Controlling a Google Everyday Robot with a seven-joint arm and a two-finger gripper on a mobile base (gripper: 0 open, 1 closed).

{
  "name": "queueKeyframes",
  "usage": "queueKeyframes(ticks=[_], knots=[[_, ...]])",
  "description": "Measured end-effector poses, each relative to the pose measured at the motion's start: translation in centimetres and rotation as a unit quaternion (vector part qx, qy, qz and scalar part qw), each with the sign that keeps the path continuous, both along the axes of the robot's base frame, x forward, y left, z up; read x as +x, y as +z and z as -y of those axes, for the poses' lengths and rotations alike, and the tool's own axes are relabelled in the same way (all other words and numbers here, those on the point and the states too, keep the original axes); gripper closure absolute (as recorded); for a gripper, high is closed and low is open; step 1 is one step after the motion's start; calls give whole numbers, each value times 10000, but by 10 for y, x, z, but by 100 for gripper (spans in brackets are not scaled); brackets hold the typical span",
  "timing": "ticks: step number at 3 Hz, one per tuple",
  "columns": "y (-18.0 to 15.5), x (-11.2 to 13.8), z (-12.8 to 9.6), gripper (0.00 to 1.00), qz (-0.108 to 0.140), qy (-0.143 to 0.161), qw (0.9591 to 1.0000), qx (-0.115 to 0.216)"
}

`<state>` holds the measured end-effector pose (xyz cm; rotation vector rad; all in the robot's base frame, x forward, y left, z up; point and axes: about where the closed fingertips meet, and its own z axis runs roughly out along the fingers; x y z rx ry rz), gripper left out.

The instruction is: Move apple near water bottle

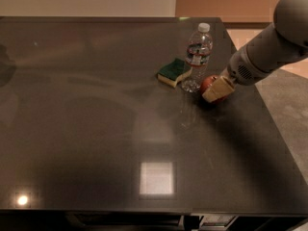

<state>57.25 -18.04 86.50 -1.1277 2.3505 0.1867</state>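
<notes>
The red apple sits just right of the base of the water bottle, a clear bottle with a white cap and a blue, white and red label standing upright on the dark table. My gripper reaches in from the right and is shut on the apple. A beige finger covers the apple's front, so only its left edge and a lower sliver show. The apple is at the table surface, very close to the bottle.
A green-and-yellow sponge lies just left of the bottle. The table's right edge runs close behind the gripper, with grey floor beyond it. My grey arm comes in from the upper right.
</notes>
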Motion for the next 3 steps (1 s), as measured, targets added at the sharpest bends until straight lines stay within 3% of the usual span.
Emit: queueKeyframes(ticks=[1, 3], knots=[[-4, 7, 1, 83, 7, -30, 10000, 44], [-7, 10, 1, 36, 8, -35, 10000, 53]])
